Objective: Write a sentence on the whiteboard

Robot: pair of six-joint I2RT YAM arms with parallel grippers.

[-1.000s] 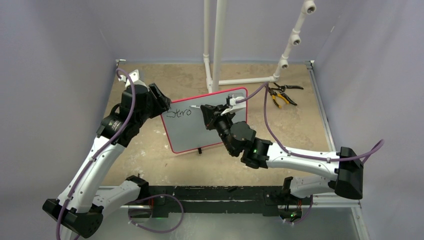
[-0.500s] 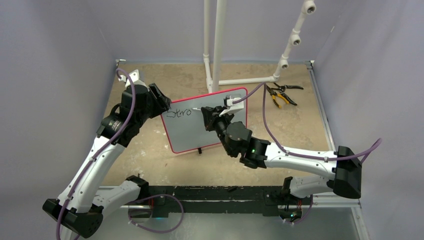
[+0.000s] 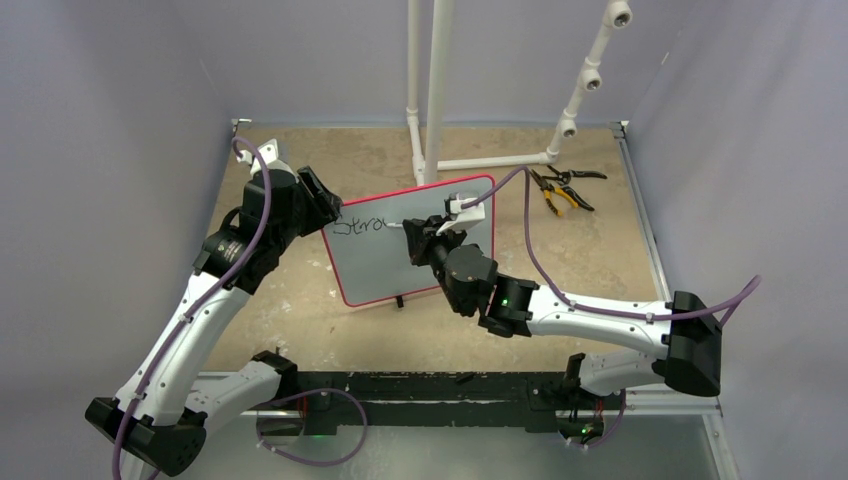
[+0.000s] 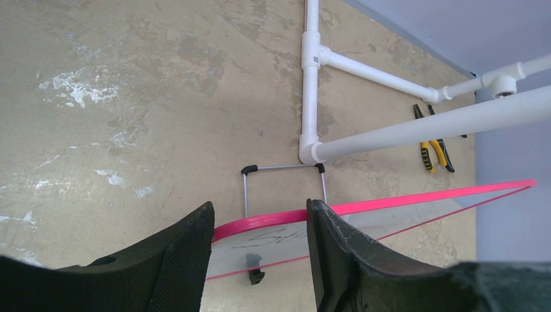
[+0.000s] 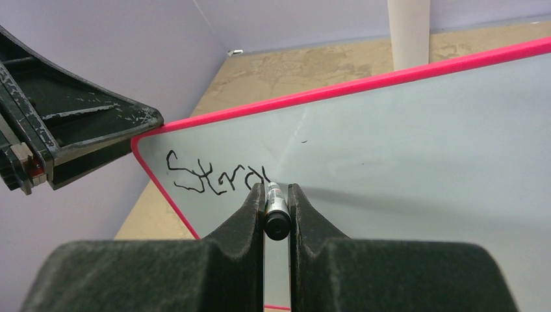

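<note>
Whiteboard [image 3: 375, 265] stood propped on table [image 3: 300, 320], sentence [image 5: 214, 179] reading "Stro" so far. Right gripper [image 5: 276, 190] clenched on marker [image 5: 276, 218], tip on board. Left gripper [image 4: 260, 211] spread apart at board's upper-left corner.

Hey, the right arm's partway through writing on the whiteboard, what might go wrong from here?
The marker is pinched only at the tips of the right hand, so pressing on the whiteboard may tilt it or push it back. The whiteboard stands propped with just the left hand at one corner; a hard stroke might shift it and skew the lettering.
</note>
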